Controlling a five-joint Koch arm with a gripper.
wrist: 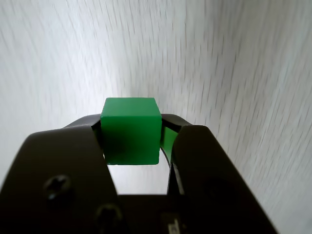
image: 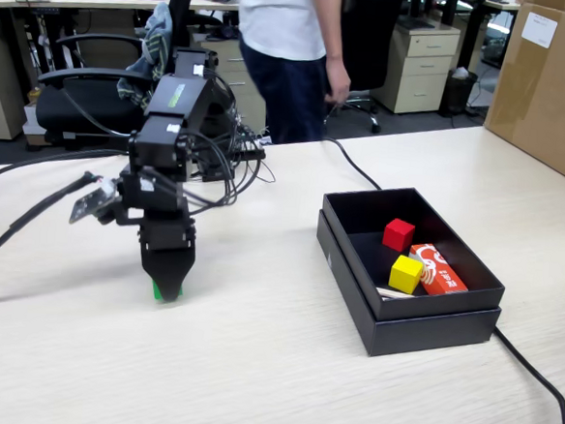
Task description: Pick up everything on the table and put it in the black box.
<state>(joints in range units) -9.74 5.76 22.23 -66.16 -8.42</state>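
Observation:
My gripper (image: 167, 287) points down at the left of the table and is shut on a green cube (image: 167, 291), at or just above the tabletop. In the wrist view the green cube (wrist: 130, 130) sits squeezed between the two black jaws of the gripper (wrist: 131, 131). The black box (image: 459, 326) stands to the right in the fixed view. It holds a red cube (image: 398, 234), a yellow cube (image: 405, 273) and a red-and-white packet (image: 438, 270).
A black cable (image: 533, 375) runs along the table past the box's right side. A cardboard box (image: 553, 85) stands at the far right. A person (image: 284, 47) stands behind the table. More cables (image: 30, 216) lie left of the arm.

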